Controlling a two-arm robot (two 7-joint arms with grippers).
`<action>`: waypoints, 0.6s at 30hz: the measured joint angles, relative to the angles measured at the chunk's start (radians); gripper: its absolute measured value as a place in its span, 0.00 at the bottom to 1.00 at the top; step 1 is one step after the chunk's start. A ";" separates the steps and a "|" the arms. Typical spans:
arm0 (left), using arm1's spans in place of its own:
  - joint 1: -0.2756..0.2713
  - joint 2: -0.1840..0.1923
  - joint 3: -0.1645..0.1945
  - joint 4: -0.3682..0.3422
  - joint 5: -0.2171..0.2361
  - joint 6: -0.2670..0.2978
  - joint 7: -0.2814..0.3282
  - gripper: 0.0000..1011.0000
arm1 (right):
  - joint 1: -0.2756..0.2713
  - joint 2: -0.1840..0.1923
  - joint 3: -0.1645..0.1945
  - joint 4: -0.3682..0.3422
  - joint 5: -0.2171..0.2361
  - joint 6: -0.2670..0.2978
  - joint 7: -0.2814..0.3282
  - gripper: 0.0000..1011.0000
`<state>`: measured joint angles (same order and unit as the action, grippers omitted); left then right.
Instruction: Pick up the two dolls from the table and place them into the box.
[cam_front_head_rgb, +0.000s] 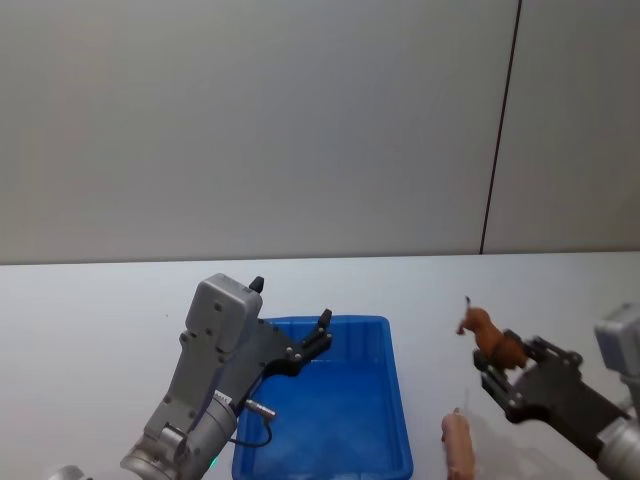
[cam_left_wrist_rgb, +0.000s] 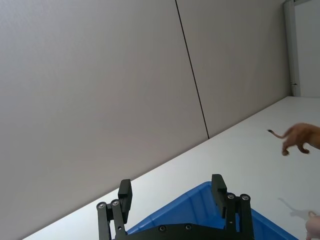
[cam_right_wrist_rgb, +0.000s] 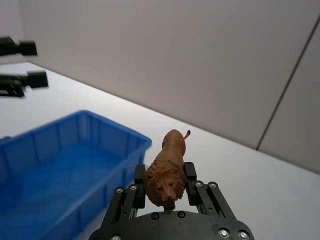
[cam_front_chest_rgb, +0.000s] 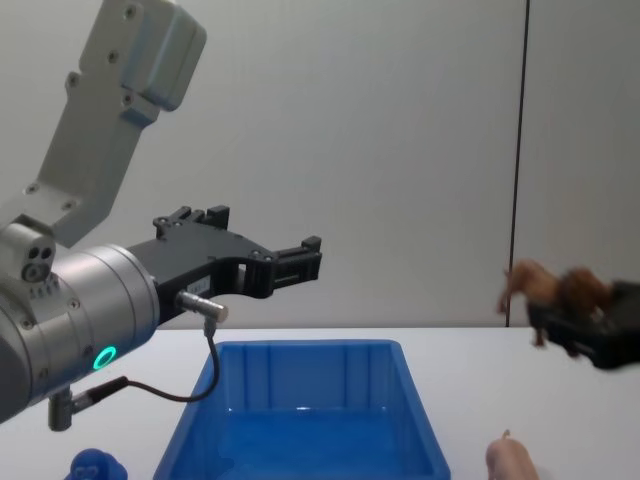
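While the right claw (cam_front_head_rgb: 497, 358) grips the brown lion doll (cam_right_wrist_rgb: 166, 175) up high, the blue box (cam_front_head_rgb: 398, 400) lies to its left, so it should go left. The left claw (cam_left_wrist_rgb: 171, 192) hangs over the box, spread wide. The pink doll (cam_front_head_rgb: 458, 445) lies on the table (cam_front_head_rgb: 100, 300) right of the box.

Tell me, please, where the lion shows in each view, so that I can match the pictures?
Head: lion at lower right, held up by the right hand, right of the box.
Left wrist: lion at the picture's right edge, beyond the box.
Right wrist: lion low in the picture's centre, facing the camera.
Chest: lion at the right edge.
Shared landmark: the blue box.
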<state>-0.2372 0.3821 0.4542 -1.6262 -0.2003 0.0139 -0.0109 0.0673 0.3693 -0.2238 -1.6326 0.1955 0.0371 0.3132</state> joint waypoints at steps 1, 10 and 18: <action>0.000 0.000 0.000 0.000 0.000 0.000 0.000 0.99 | 0.016 -0.009 -0.003 -0.001 -0.003 -0.001 0.014 0.43; 0.000 0.000 0.000 0.000 0.000 0.000 0.000 0.99 | 0.107 -0.069 -0.031 0.024 -0.008 0.029 0.104 0.43; 0.000 0.000 0.000 0.000 0.000 0.000 0.000 0.99 | 0.178 -0.129 -0.068 0.074 -0.008 0.086 0.182 0.43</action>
<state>-0.2372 0.3821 0.4542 -1.6262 -0.2004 0.0139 -0.0109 0.2452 0.2404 -0.2922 -1.5582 0.1876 0.1234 0.4949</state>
